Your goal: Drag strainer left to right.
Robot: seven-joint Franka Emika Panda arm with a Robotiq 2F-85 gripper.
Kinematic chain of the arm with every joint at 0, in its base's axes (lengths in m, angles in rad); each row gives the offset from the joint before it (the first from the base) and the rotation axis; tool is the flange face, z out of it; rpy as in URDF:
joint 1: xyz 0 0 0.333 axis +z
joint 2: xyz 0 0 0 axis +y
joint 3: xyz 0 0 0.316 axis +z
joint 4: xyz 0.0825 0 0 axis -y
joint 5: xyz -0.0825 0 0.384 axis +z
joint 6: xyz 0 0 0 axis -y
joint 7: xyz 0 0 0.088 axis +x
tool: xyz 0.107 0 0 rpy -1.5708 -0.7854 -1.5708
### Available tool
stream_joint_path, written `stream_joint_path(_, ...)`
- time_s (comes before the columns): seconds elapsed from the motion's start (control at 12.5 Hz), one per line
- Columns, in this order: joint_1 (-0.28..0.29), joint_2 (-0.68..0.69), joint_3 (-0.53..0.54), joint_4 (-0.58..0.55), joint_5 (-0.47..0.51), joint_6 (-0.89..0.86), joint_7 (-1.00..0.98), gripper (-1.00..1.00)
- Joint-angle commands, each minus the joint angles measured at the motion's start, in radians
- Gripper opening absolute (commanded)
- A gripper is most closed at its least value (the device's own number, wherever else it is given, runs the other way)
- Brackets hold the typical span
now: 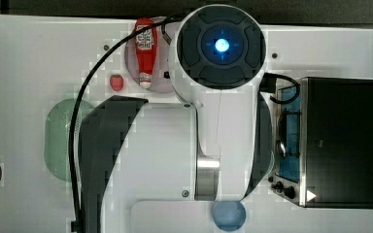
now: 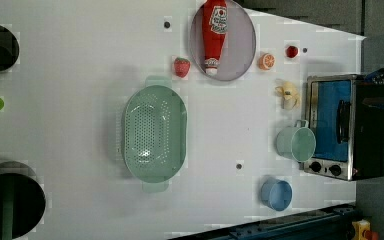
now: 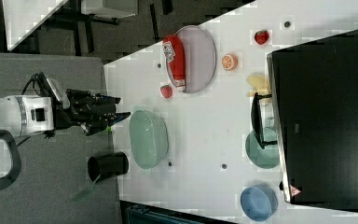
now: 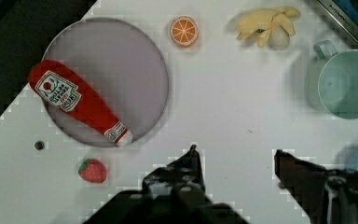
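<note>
The white worktop point(image 2: 80, 60) carries everything. Largest on it is the toaster oven point(image 2: 347, 125), black and steel with a blue-lit door, at the left view's right edge. Next is the strainer point(image 2: 154, 134), a pale mint-green oval with a perforated bottom and wide rim, standing upright near the middle of the worktop in the left view, well apart from the oven and touching nothing else. In the right view the strainer point(image 3: 148, 138) sits close to the worktop's edge, just beside the gripper point(image 3: 121, 114).

The gripper point(image 4: 235, 161) is spread apart, holds nothing, and hangs above bare worktop in the wrist view, clear of the strainer.

A grey round plate point(image 2: 240, 45) bears a red ketchup bottle point(image 2: 215, 35) lying on its side. A mint-green cup point(image 2: 296, 142) with a handle stands just in front of the oven door, and a small blue bowl point(image 2: 276, 194) lies near it. Smaller still: a banana point(image 2: 289, 95), an orange half point(image 2: 266, 61), and a strawberry point(image 2: 181, 66) just beside the plate.
</note>
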Motion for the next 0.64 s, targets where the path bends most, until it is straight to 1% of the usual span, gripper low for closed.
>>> stream_joint_path(0.08, -0.015, -0.417, -0.042, -0.195, -0.030, -0.217, 0.043, 0.59)
stream_joint_path(0.16, -0.014, -0.416, -0.041, -0.196, -0.028, -0.217, 0.043, 0.82)
stream_joint_path(0.24, -0.009, -0.412, -0.032, -0.196, -0.021, -0.211, 0.043, 0.99)
stream_joint_path(0.4, 0.013, -0.392, 0.013, -0.197, 0.003, -0.207, 0.045, 1.00)
stream_joint_path(0.56, 0.038, -0.358, 0.097, -0.200, 0.013, -0.205, 0.063, 1.00)
stream_joint_path(0.64, 0.046, -0.335, 0.149, -0.203, 0.013, -0.190, 0.109, 1.00)
